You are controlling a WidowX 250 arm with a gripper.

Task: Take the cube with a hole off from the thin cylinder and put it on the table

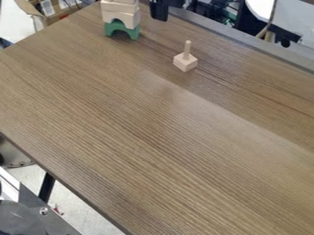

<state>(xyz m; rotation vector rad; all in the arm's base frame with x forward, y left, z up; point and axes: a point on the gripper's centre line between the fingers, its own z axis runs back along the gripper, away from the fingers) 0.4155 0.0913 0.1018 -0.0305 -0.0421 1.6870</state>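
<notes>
The black gripper [159, 11] hangs at the top edge, left of centre, above the far part of the table [141, 124]. To its lower right, a small light wooden cube [185, 63] sits low around a thin wooden cylinder [187, 48], which stands upright out of the cube's top. Whether a separate base lies under the cube, I cannot tell. The gripper is apart from both pieces.
Left of the gripper stands a stack of light wooden blocks [121, 13] on a green arch block [122, 30]. A grey rail [239, 37] runs along the table's far right edge, with assorted items beyond it.
</notes>
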